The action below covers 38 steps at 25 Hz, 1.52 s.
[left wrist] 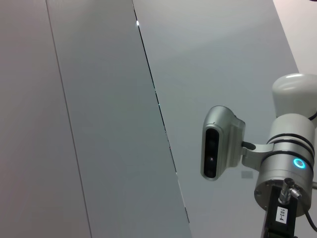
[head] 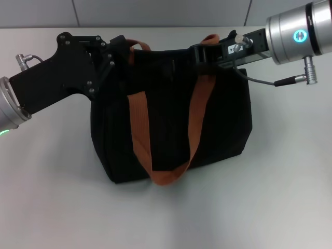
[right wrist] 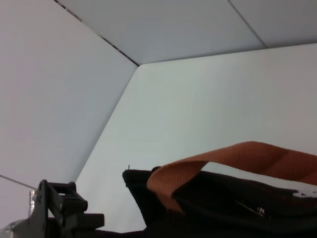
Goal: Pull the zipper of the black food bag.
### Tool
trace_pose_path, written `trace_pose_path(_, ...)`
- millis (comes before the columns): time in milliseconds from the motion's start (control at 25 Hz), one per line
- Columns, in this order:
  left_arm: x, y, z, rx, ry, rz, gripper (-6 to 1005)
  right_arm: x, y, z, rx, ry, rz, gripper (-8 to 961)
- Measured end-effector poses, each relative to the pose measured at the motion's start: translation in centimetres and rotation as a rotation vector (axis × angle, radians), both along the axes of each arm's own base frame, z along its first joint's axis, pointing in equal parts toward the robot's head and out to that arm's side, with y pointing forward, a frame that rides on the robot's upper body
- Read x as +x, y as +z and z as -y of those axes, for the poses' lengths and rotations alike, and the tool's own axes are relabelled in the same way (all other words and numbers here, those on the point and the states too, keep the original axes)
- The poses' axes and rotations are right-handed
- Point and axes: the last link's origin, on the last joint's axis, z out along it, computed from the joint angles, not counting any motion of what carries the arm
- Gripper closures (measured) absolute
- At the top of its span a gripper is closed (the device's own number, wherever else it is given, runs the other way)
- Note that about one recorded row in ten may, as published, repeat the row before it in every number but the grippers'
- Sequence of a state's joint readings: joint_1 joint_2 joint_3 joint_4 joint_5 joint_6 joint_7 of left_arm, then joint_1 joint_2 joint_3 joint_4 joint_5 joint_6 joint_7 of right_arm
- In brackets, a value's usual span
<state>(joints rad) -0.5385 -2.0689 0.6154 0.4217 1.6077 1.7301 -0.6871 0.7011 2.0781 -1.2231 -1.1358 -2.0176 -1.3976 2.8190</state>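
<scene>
The black food bag (head: 171, 124) stands upright in the middle of the white table, with one brown-orange strap (head: 194, 111) hanging down its front. My left gripper (head: 115, 47) is at the bag's top left corner, against the fabric. My right gripper (head: 203, 53) is at the top right, beside the right end of that strap. In the right wrist view the bag's top edge (right wrist: 218, 198) and one strap (right wrist: 223, 161) show close up. A tiny silver glint there, which looks like the zipper (right wrist: 260, 211), lies on the dark top. The head view does not show the zipper.
The white table (head: 62, 197) extends all around the bag, with a grey wall behind it. The left wrist view looks up at the wall, the right arm's wrist (left wrist: 290, 166) and its camera. A grey cable (head: 270, 82) hangs from the right wrist.
</scene>
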Motion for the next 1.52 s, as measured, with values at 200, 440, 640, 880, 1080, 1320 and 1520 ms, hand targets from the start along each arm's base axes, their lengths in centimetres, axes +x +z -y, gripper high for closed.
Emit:
trace_pose_path(200,0.1,0.0,-0.1,0.001,-0.003,0.002,966,-0.7,-0.1,0.1,-0.023,0.001,-0.06,712)
trace_pose_path(440,0.1,0.1,-0.1,0.004,-0.004,0.004,966,-0.5,-0.1,0.3,-0.033,-0.011,-0.076,725)
trace_pose_path(640,0.2,0.1,-0.1,0.005,-0.004,0.005,966,-0.4,-0.5,0.3,-0.043,-0.018,-0.069,736)
trace_pose_path(880,0.2,0.1,-0.1,0.005,-0.004,0.006,966,-0.3,-0.5,0.1,-0.043,-0.007,-0.037,750)
trace_pose_path(1080,0.2,0.1,-0.1,0.003,-0.004,0.009,966,-0.5,-0.5,0.3,-0.042,0.027,0.013,761)
trace_pose_path(1320,0.0,0.2,0.1,0.005,-0.002,0.015,966,-0.5,-0.1,0.2,-0.015,0.044,0.048,847)
trace_pose_path(1520,-0.1,0.3,0.2,0.006,0.001,0.018,966,-0.6,0.8,0.3,0.028,0.054,0.077,919)
